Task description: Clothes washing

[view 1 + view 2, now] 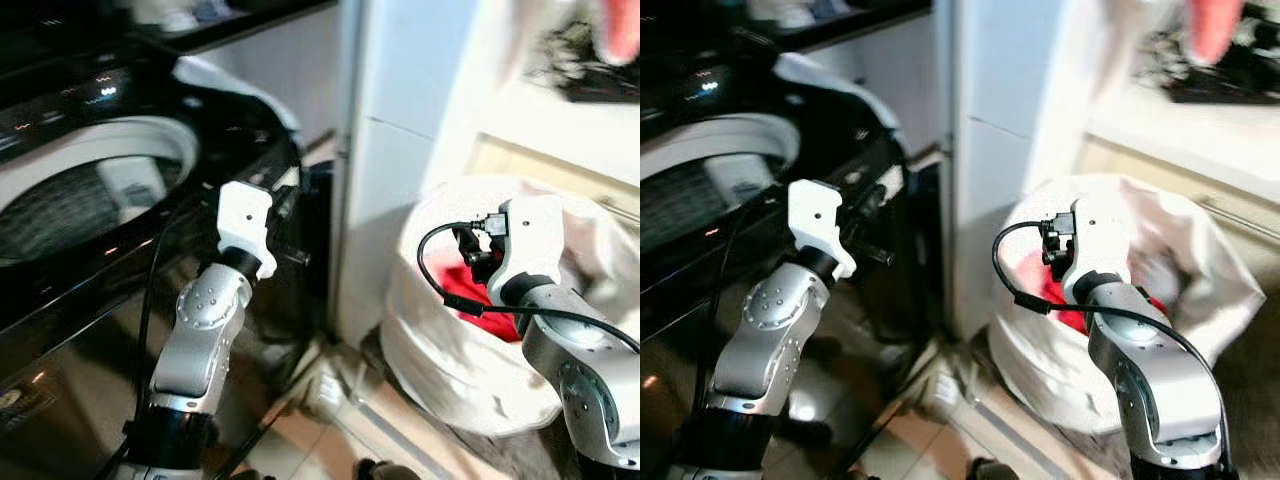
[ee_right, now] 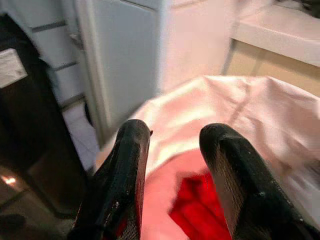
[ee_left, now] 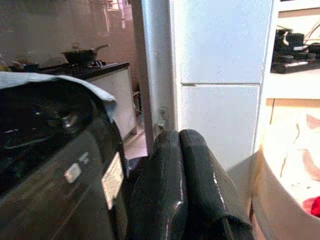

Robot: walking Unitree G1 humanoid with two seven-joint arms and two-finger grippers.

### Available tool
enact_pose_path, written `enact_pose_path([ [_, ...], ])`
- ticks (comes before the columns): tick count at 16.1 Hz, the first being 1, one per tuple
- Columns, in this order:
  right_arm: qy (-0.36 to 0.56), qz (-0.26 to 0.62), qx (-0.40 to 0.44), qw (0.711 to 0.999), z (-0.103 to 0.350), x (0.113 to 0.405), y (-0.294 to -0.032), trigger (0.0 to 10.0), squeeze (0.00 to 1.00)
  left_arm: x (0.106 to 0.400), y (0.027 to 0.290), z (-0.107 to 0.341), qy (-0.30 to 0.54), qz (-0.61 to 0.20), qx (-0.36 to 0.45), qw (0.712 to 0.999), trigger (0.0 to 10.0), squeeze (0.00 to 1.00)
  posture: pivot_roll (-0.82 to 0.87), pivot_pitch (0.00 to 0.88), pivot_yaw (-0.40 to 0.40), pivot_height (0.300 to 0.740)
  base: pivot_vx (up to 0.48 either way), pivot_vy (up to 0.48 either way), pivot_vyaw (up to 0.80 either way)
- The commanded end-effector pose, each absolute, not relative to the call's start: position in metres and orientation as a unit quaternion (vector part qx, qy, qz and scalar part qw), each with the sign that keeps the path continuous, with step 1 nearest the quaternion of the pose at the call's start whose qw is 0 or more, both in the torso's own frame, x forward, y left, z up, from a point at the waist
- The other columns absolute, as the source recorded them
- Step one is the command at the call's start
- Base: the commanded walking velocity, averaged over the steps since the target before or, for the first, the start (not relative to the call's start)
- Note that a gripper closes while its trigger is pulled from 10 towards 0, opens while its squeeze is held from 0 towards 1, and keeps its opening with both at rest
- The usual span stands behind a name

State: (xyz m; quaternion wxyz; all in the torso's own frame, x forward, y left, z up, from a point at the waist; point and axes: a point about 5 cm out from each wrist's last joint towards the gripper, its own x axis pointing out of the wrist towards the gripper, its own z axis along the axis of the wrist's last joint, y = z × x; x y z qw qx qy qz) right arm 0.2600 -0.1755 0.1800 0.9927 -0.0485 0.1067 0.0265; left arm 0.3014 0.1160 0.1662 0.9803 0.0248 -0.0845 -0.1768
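Tiled floor (image 1: 330, 420) and a white cabinet wall (image 1: 400, 150) are framing a narrow laundry corner, with the black washing machine (image 1: 90, 250) on my left and a white laundry bag (image 1: 450, 350) on my right. I am holding the right gripper (image 2: 175, 165) just above the bag's mouth with its two fingers (image 2: 125, 170) spread apart and nothing between them, because I judge the next move to be a reach down for a garment. Directly under that gap a red garment (image 2: 200, 210) is lying in the bag, with paler pinkish cloth around it (I cannot tell how many pieces there are). The bag is standing slumped against the cabinet, its rim folded outward so the contents are lying open to me.

I am keeping the left gripper (image 3: 182, 185) raised beside the washer's front corner with its fingers pressed together and gripping nothing; I am reading that as parking it clear of the work. Beyond it the washer's round tub opening (image 1: 90, 190) is sitting uncovered, ready to take clothes, though I cannot make out whether any laundry is lying inside
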Motion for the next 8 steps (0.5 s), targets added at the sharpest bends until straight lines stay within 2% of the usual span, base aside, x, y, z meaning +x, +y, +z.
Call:
enact_pose_path([
  [1, 0.116, 0.020, -0.053, 0.992, 0.1799, 0.2622, -0.1786, 10.0, 0.00, 0.3038, 0.1204, 0.1727, -0.090, -0.152, 0.037, 0.984, 10.0, 0.00, -0.05, 0.000, 0.022, 0.740, 0.000, -0.420, -0.78],
  [2, 0.117, 0.021, -0.053, 0.991, 0.1800, 0.2630, -0.1777, 10.0, 0.00, 0.3045, 0.1205, 0.1722, -0.088, -0.150, 0.037, 0.984, 10.0, 0.00, -0.05, 0.000, 0.022, 0.740, 0.000, -0.480, -0.78],
  [4, 0.123, 0.031, -0.058, 0.990, 0.1796, 0.2643, -0.1747, 10.0, 0.00, 0.3048, 0.1213, 0.1698, -0.081, -0.150, 0.037, 0.985, 10.0, 0.00, -0.06, 0.000, 0.023, 0.740, 0.000, -0.480, 0.00],
  [8, 0.136, 0.044, -0.060, 0.988, 0.1774, 0.2652, -0.1733, 10.0, 0.00, 0.3060, 0.1221, 0.1721, -0.076, -0.144, 0.035, 0.986, 10.0, 0.00, -0.05, 0.000, 0.016, 0.740, 0.000, 0.000, 0.00],
])
